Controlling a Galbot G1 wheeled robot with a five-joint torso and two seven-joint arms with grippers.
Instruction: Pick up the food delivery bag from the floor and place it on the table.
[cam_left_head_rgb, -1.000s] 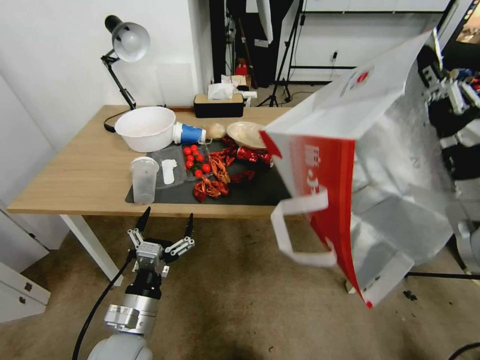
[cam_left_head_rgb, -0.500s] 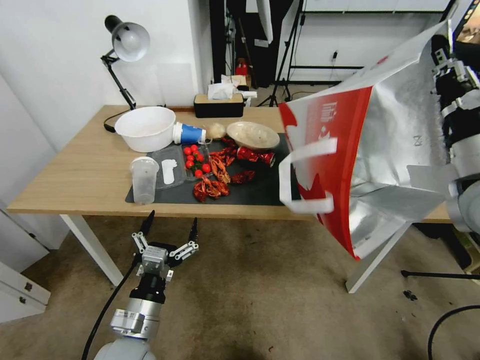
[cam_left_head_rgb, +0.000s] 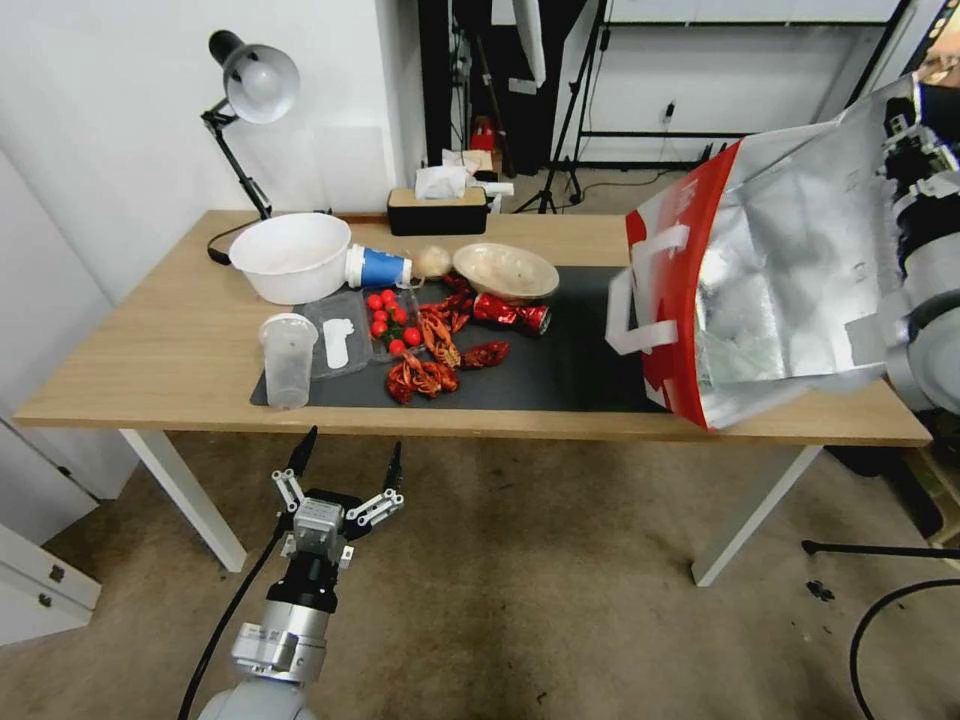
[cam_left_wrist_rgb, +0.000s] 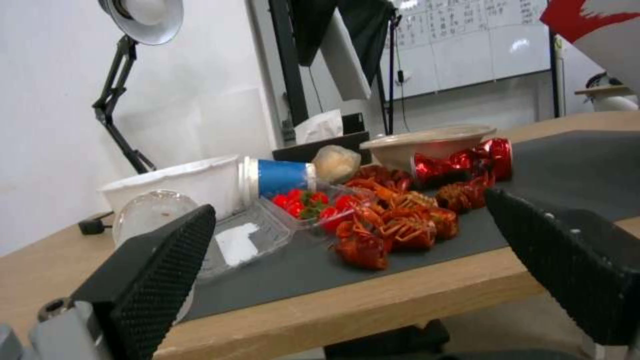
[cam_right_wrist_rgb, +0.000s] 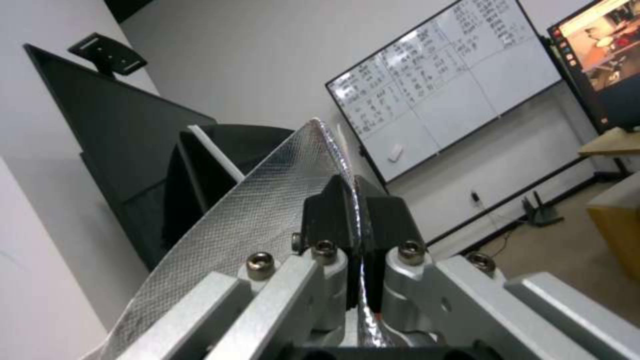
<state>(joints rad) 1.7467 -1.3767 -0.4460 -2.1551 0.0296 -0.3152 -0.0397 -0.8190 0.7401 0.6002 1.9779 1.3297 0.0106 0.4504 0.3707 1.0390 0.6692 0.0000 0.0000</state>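
Silver foil lining and a red side mark the food delivery bag (cam_left_head_rgb: 760, 290), seen by the head camera tilted over the right end of the table (cam_left_head_rgb: 150, 350), its lower corner at the tabletop. The left gripper (cam_left_head_rgb: 345, 462) is held wide apart above the floor (cam_left_head_rgb: 520, 600). From the right wrist, the right gripper (cam_right_wrist_rgb: 359, 210) is clamped on the bag's foil edge.

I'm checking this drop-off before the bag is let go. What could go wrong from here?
1. The right end effector pinches only the foil rim of the boxy red-and-white foil-lined delivery bag; it could slip.
2. The bag hangs tilted by the front edge of the light-wood table, so it may tip off.
3. It could swing toward the crushed red can.
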